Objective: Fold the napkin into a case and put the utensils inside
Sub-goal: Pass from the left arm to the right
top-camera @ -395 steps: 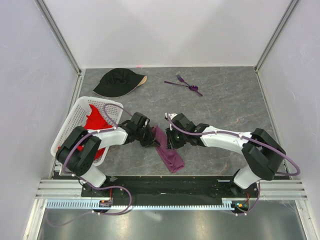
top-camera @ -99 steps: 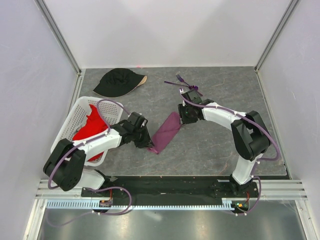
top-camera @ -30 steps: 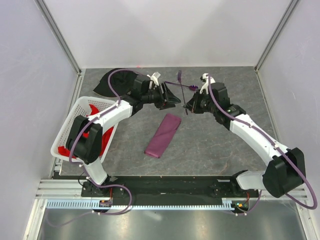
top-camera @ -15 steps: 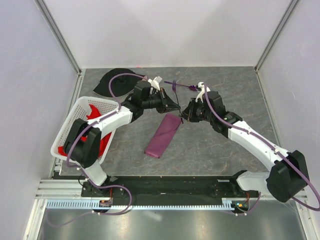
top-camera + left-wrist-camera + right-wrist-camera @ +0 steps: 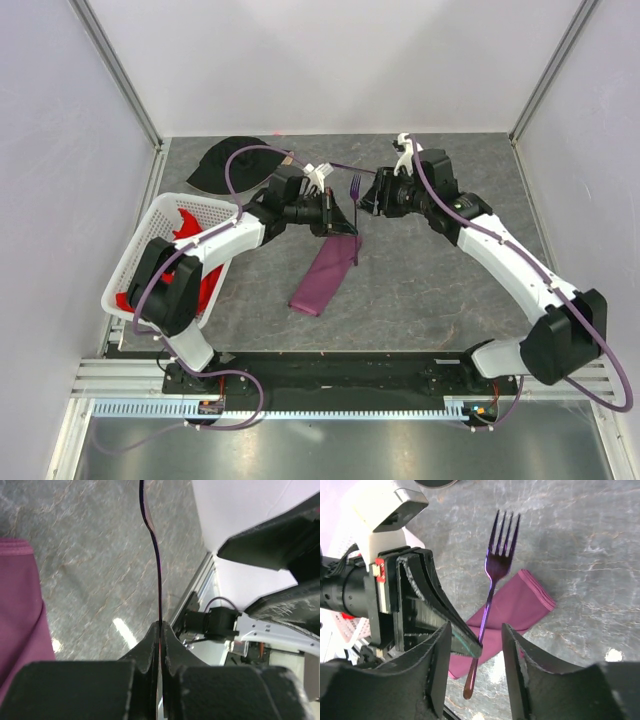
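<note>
Far left of the napkin (image 5: pixel 322 280) stands a white lattice basket (image 5: pixel 135 262) with a red cloth (image 5: pixel 186 236) inside it. A black cap (image 5: pixel 222 170) lies beyond the napkin and to its left, at the back of the grey table (image 5: pixel 450 290).

The napkin itself lies flat on the table in the middle, folded into a narrow, long strip that runs diagonally, its far end to the right of its near end. The right wrist view shows its far end (image 5: pixel 520 605) with a squared corner.

Just above the napkin's far end, the left gripper (image 5: pixel 340 216) is clamped on a purple fork (image 5: pixel 355 192). In the left wrist view, its two fingertips (image 5: pixel 160 635) press together on the thin handle (image 5: pixel 156 565), which is seen edge-on. The fork is held off the table, tines pointing away from the napkin and handle hanging over its far end.

To the right of the napkin's far end, the right gripper (image 5: pixel 372 200) faces the left one. Its fingers (image 5: pixel 440 670) stand apart, and the fork (image 5: pixel 492 575) sits just in front of their tips without either finger touching it.
</note>
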### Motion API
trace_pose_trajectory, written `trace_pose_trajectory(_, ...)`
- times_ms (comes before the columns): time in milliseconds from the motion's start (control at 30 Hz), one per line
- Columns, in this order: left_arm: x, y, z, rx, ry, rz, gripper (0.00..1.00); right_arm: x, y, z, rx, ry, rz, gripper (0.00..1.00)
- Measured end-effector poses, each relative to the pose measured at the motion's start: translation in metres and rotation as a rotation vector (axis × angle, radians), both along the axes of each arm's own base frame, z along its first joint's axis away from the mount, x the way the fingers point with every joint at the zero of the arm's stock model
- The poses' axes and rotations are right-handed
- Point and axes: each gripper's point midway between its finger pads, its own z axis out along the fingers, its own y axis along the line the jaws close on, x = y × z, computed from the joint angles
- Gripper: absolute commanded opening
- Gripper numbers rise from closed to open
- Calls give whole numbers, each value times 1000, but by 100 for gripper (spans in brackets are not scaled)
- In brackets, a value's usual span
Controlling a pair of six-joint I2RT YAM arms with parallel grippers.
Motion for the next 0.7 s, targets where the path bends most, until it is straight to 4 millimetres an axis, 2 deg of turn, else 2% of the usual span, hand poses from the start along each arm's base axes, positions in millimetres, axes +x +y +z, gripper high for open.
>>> trace_pose_trajectory(267,-13,7,-4,39,-9,-46,2,1,9,-36,-32,104,49,44)
trace_pose_trajectory(500,-17,7,-6,52,-25,-69,2,0,13,-40,-24,125,62,40)
trace_pose_trajectory(567,-18,6,-6,54,-28,-73,2,0,15,-42,-19,130,66,33)
trace_pose_trajectory(700,-20,7,-8,61,-32,-80,2,2,20,-49,-14,148,66,27)
